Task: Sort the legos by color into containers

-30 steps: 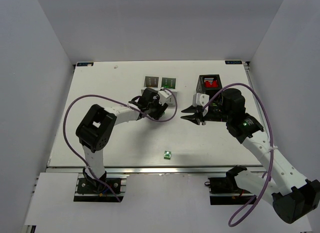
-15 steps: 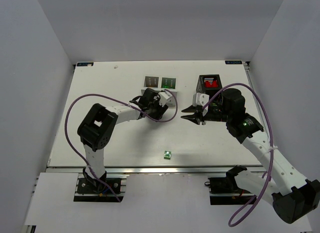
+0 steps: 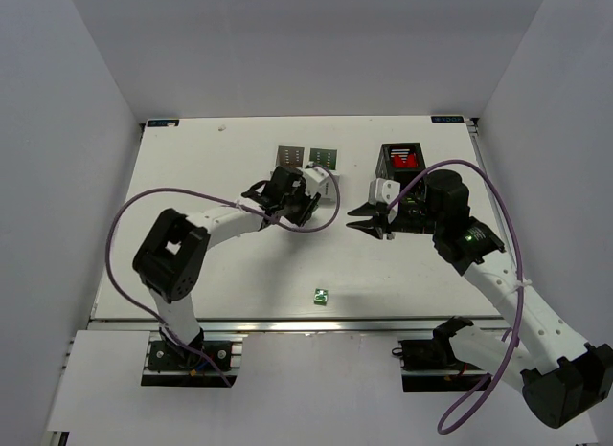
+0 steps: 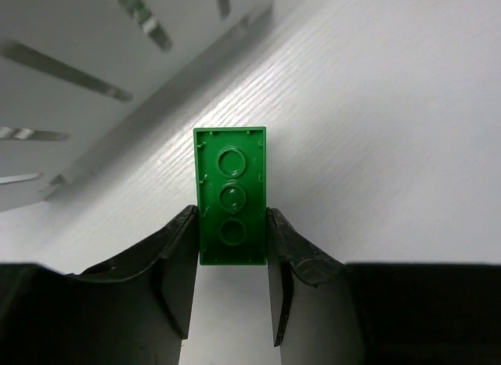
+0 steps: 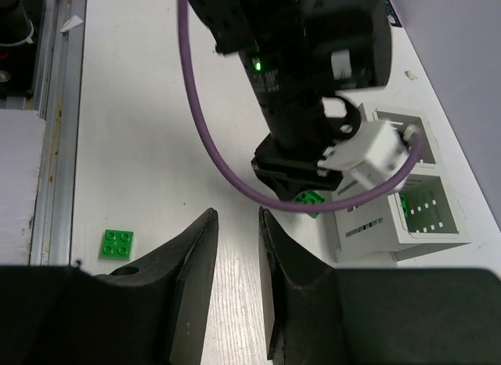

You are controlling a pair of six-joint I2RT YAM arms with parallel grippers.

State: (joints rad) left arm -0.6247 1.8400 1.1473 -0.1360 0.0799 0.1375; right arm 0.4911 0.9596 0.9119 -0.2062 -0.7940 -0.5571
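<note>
We log this as a robotics lab test cell. Evidence:
- 1 white desk (image 3: 192,168), boxed in on 3 sides by plain pale walls (image 3: 306,44).
- 2 white-and-black arms, the left arm (image 3: 172,257) and the right arm (image 3: 469,240), bolted to an aluminium rail (image 3: 316,323) along the desk's near edge.
- Exposed purple cable (image 5: 185,36) looping off each arm.
- A camera on each wrist, looking down at the left claw (image 4: 231,216) and the right claw (image 5: 236,216).
- Lighting flat and even.
</note>
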